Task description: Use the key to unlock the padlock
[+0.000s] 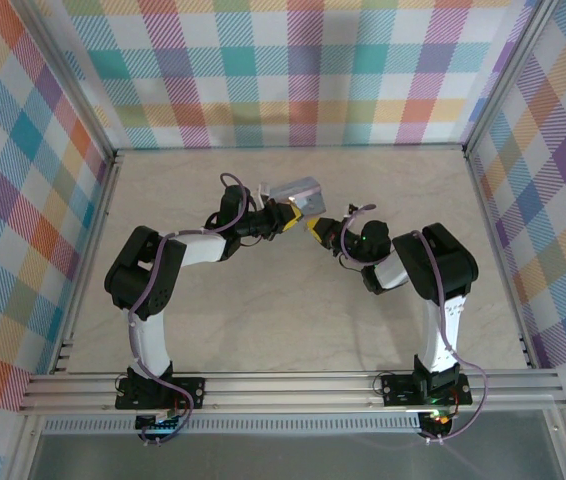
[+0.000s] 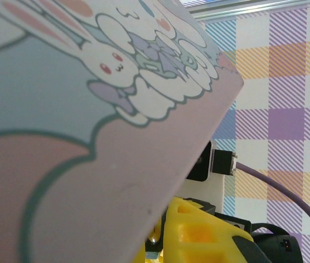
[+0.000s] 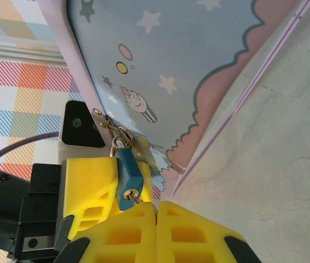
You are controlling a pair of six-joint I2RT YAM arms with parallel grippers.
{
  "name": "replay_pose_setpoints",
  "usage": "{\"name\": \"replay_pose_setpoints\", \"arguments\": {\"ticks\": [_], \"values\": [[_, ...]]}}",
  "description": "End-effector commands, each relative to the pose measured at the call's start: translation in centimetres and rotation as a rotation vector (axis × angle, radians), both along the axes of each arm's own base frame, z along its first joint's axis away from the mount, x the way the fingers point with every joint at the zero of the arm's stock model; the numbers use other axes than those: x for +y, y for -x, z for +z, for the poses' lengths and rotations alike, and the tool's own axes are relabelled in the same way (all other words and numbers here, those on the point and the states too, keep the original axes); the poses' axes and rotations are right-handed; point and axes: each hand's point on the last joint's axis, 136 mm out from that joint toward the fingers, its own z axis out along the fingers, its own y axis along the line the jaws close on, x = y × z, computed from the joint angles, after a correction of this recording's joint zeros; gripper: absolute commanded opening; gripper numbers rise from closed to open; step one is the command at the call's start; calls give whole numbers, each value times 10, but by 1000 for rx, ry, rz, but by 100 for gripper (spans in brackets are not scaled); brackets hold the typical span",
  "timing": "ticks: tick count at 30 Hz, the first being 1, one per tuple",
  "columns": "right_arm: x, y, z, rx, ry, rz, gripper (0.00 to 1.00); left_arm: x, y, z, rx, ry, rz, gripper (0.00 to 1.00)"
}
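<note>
I count one tin [image 1: 298,190], one padlock [image 3: 126,176] and one key [image 3: 135,199]. Two grippers are in play. Left gripper [image 1: 285,215] is clamped on the padlock's body, tin tilted. The blue padlock hangs from the tin's hasp [image 3: 104,119], keyhole end down. Right gripper [image 3: 156,208] is pinched fully together on the key, with the key's tip at the keyhole.

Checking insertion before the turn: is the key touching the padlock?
Touching. The right wrist view shows the key, pinched by the right gripper, meeting the keyhole of the padlock on the tin, no gap.
</note>
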Motion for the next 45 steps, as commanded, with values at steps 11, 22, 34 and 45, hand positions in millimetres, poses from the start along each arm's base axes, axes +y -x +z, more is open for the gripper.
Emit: {"name": "replay_pose_setpoints", "arguments": {"ticks": [11,22,34,45], "values": [[23,-9,29,18,-112,39,0,-31,38,38,-65,110,-206,0],[26,-13,2,215,-192,29,0,-32,38,42,-73,119,-210,0],[25,-10,13,-42,-36,21,0,-32,40,44,-73,122,-215,0],[33,5,29,-206,49,35,0,-28,36,41,-69,105,-190,0]]}}
